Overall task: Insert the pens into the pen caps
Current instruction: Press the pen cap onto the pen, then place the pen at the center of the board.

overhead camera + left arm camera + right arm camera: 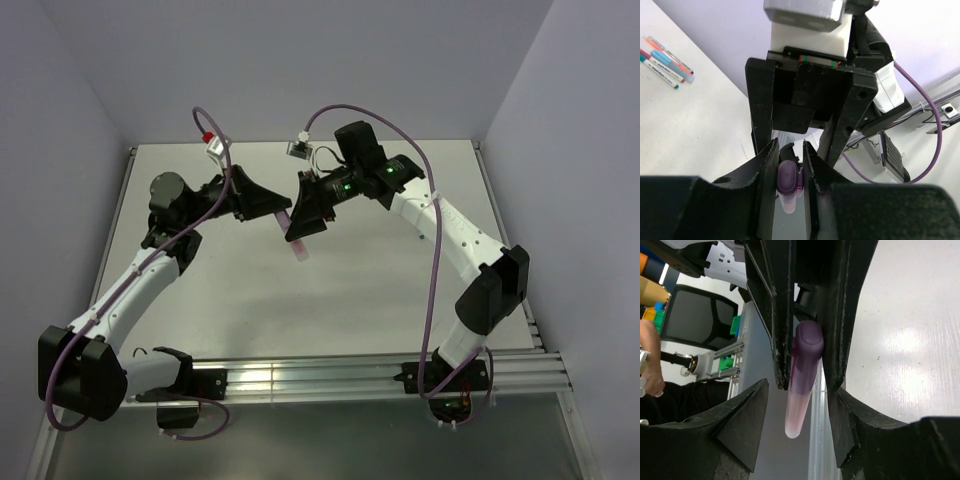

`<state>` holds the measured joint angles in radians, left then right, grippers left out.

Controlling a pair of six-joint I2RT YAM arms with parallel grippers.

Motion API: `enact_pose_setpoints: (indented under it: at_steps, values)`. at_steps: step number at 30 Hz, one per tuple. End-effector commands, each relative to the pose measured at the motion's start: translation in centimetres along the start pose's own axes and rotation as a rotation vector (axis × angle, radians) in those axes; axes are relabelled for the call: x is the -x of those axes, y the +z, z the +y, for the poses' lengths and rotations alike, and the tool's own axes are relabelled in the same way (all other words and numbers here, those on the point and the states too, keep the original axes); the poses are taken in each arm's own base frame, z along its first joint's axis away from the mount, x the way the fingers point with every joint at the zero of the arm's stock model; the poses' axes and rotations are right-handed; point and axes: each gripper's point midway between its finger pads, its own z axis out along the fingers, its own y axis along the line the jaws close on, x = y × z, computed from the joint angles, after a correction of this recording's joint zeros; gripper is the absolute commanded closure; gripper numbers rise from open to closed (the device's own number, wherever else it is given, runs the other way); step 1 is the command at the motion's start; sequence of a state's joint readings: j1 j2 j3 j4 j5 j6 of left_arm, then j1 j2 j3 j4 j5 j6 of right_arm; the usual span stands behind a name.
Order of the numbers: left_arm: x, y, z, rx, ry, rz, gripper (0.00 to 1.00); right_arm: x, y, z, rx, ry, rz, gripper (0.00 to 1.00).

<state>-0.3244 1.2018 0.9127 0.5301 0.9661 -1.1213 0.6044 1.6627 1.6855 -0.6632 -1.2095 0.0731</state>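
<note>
Grey tabletop (pixel 380 300) lies beneath both arms, which meet in the air above its middle. The left tool (pixel 790 146) is clenched on a purple-pink pen (pixel 298 245). The right tool (pixel 798 387) straddles it, released. This looks like a handover. Next, the right tool should close squarely on the pale end. Whether the rounded purple end is a cap, I cannot tell.

A grey table (pixel 380 290) has an aluminium rail (pixel 320 378) along its near edge.
</note>
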Motion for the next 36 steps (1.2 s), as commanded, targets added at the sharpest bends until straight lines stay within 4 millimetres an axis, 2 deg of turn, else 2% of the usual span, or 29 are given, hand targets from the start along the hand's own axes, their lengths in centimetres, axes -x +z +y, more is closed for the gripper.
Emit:
enact_pose_setpoints:
  at_steps: [1,4,5,7,8,9,10,11,13,14,16,17,19,20,21,25,26,31,33,34,36]
  values:
    - [1.4,-0.2,-1.0,-0.031,0.054,-0.054,1.0,0.8,-0.4,1.6,0.018,-0.072,-0.024,0.42]
    - [1.3,-0.2,-0.7,-0.026,0.045,-0.052,1.0,1.0,-0.4,1.6,0.009,-0.082,-0.028,0.58]
    - [1.1,-0.2,-0.5,-0.021,0.036,-0.05,1.0,1.1,-0.4,1.4,0.0,-0.081,-0.03,0.77]
    - [0.9,-0.3,-0.4,-0.015,0.032,-0.048,1.0,1.3,-0.3,1.0,-0.012,-0.076,-0.032,0.97]
    - [1.0,-0.3,-0.1,-0.003,0.039,-0.051,0.86,1.4,-0.4,0.8,-0.019,-0.069,-0.035,1.0]
    - [1.0,-0.2,0.0,0.002,0.039,-0.047,0.68,1.4,-0.4,0.4,-0.035,-0.062,-0.037,1.0]
    - [1.0,-0.2,0.0,0.008,0.042,-0.048,0.56,1.4,-0.5,0.3,-0.048,-0.06,-0.04,1.0]
    - [1.3,-0.2,0.4,0.036,0.048,-0.049,0.34,1.5,-0.7,-0.3,-0.072,-0.056,-0.048,1.0]
    - [1.9,-0.2,1.3,0.097,0.061,-0.047,0.05,1.5,-1.2,-1.1,-0.123,-0.041,-0.061,1.0]
    - [2.4,-0.3,1.4,0.114,0.073,-0.056,0.01,1.6,-1.9,-1.7,-0.15,-0.03,-0.074,1.0]
    - [3.8,-1.0,2.4,0.168,0.086,-0.086,0.01,1.1,-2.8,-3.0,-0.208,-0.007,-0.086,1.0]
    - [5.1,-1.2,2.1,0.179,0.142,-0.104,0.01,1.1,-3.7,-3.0,-0.238,-0.019,-0.102,1.0]
    - [7.2,-2.4,3.1,0.268,0.205,-0.132,0.01,0.0,-6.0,-5.7,-0.365,0.005,-0.124,1.0]
    - [8.0,-2.9,3.5,0.309,0.226,-0.146,0.01,-0.3,-7.1,-6.1,-0.413,0.008,-0.139,1.0]
    - [9.5,-3.9,4.8,0.395,0.24,-0.193,0.01,-1.2,-8.9,-7.9,-0.479,0.049,-0.153,1.0]
    - [11.4,-7.0,8.0,0.683,0.302,-0.223,0.01,-5.1,-14.2,-13.5,-0.761,0.13,-0.092,1.0]
    - [11.6,-7.4,8.1,0.709,0.316,-0.236,0.01,-6.0,-15.6,-14.7,-0.841,0.157,-0.078,1.0]
    - [11.1,-8.3,8.3,0.745,0.344,-0.236,0.0,-11.2,-20.7,-19.9,-0.986,0.345,0.0,1.0]
    - [10.8,-8.4,8.7,0.751,0.339,-0.239,0.01,-12.1,-22.3,-21.5,-1.041,0.382,0.024,1.0]
    - [10.6,-8.4,9.0,0.747,0.332,-0.243,0.01,-13.3,-23.0,-22.9,-1.057,0.426,0.046,1.0]
    - [10.3,-8.3,9.0,0.733,0.327,-0.243,0.01,-13.4,-23.9,-24.1,-1.08,0.452,0.05,1.0]
